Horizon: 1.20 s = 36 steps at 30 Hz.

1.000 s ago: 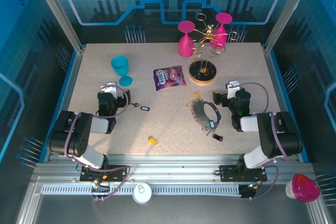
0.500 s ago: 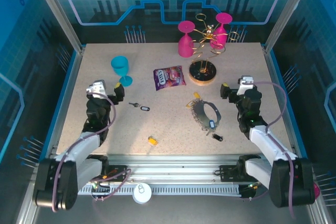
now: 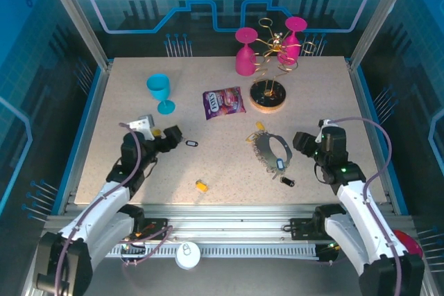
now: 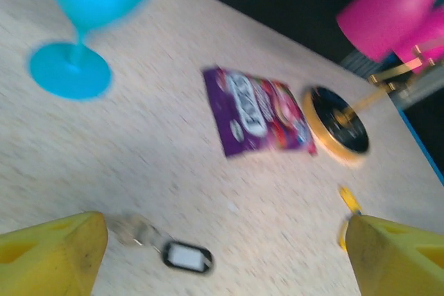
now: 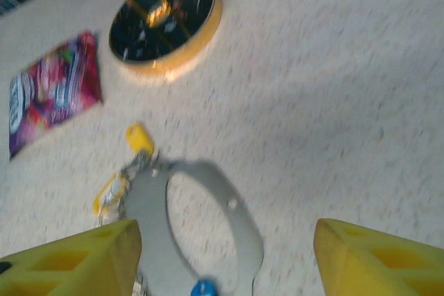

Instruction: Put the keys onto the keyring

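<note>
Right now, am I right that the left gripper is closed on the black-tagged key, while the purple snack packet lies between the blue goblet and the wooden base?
Not quite: the left wrist view shows the left gripper open, the black-tagged key lying ungripped between its fingers. The purple snack packet does lie between the blue goblet and the wooden base.

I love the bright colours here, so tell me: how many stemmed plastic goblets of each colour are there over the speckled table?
Teal plastic stemmed goblet: 1
Pink plastic stemmed goblets: 2
Total: 3
</note>
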Available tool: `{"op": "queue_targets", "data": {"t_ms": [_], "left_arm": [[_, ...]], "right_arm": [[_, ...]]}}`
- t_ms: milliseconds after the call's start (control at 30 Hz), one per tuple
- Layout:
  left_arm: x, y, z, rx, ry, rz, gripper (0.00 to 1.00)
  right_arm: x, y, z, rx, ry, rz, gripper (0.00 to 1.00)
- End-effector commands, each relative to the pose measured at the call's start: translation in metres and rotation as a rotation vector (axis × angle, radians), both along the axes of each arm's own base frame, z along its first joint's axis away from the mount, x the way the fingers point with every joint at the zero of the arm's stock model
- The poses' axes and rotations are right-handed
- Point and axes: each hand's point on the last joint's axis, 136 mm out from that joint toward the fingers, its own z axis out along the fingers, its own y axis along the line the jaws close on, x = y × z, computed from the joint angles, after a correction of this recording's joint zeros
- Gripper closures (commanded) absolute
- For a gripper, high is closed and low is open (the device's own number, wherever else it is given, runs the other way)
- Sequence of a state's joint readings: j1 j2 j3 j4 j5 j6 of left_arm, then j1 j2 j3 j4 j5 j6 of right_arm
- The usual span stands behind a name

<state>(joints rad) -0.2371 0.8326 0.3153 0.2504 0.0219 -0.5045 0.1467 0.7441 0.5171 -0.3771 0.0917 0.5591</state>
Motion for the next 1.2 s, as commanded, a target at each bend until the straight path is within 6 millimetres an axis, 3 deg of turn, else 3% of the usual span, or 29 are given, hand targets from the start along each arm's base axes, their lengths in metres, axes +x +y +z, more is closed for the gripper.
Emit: {"op": "queue_targets", "data": {"t_ms": [0,133,267,467,633,733,1167], "left_arm": [[-0.016,-0.034,-0.018,-0.092,0.096,-0.049,0.13],[-0.034,-0.069,-0.041,-0.074,0.173,-0.098,0.14],[-0.045,-0.093,-0.046,-0.064,0.197,-0.147,0.14],[-0.053,-0.116,-0.053,-0.084,0.241,-0.184,0.14],[-0.055,-0.118,-0.062,-0.094,0.271,-0.170,0.14],[-0.056,-0.116,-0.061,-0.094,0.265,-0.163,0.14],[-0.059,-0.106,-0.059,-0.089,0.250,-0.142,0.14]], "right_arm": [[-0.041,0.015,-0.020,-0.002,0.200,-0.013,0.37],[-0.052,0.025,-0.020,-0.173,0.222,0.013,0.42],[-0.055,0.040,-0.033,-0.236,0.310,-0.004,0.55],[-0.061,0.056,-0.049,-0.332,0.415,-0.116,0.63],[-0.049,0.074,-0.053,-0.390,0.452,-0.100,0.65],[-0.048,0.074,-0.062,-0.409,0.472,-0.124,0.69],[-0.047,0.093,-0.090,-0.312,0.525,-0.144,0.75]]}}
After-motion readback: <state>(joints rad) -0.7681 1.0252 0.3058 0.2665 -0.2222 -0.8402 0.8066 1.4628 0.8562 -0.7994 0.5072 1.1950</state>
